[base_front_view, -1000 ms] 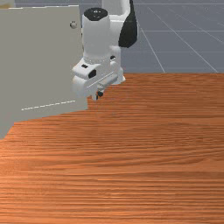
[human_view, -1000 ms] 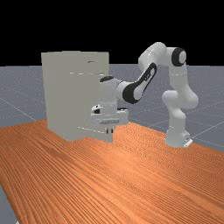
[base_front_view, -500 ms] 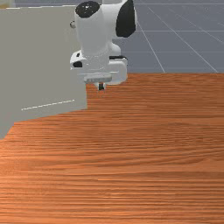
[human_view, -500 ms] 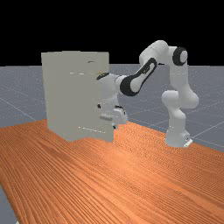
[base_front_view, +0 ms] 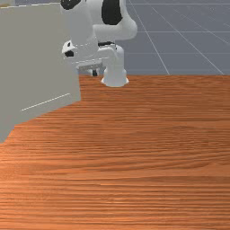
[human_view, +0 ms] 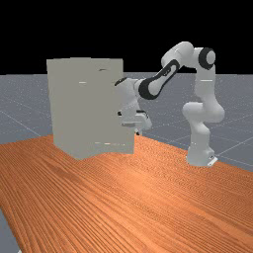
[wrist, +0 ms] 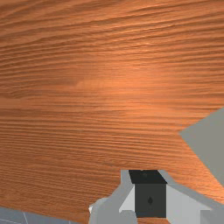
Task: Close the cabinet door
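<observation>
Front view: cabinet door [base_front_view: 38,58] grey, open, 1 low line [base_front_view: 45,102].

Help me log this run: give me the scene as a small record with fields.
cabinet: pale grey, standing on the wooden table
door: open, its free edge swung out toward the far view's right
tool: beside the door's free edge, on the front view's right of it, above the table
contact of tool and door: cannot be told
task status: door not yet closed
likely next step: perhaps pushing the door toward the cabinet
</observation>
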{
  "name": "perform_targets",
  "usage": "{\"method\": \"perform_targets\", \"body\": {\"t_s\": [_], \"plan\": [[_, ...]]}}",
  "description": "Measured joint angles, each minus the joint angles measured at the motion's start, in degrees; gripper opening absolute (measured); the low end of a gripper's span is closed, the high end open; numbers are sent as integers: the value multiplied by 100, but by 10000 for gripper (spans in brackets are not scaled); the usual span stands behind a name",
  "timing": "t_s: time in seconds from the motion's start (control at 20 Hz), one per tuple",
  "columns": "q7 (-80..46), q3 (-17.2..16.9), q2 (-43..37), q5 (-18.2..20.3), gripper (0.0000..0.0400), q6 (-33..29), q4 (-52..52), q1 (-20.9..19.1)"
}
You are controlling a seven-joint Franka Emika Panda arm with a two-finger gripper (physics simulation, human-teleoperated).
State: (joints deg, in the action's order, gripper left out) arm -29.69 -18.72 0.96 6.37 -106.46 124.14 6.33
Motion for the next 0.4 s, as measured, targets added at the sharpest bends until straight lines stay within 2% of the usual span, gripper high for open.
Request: {"method": "perform_targets", "body": {"t_s": [0.1, 0.25, 0.4], "plan": [[244, -335, 56, -11, 0, -41, -17, 23], [594, -1025, 168, 1, 0, -301, -32, -369], [724, -1414, 337, -22, 0, -502, -147, -505]]}}
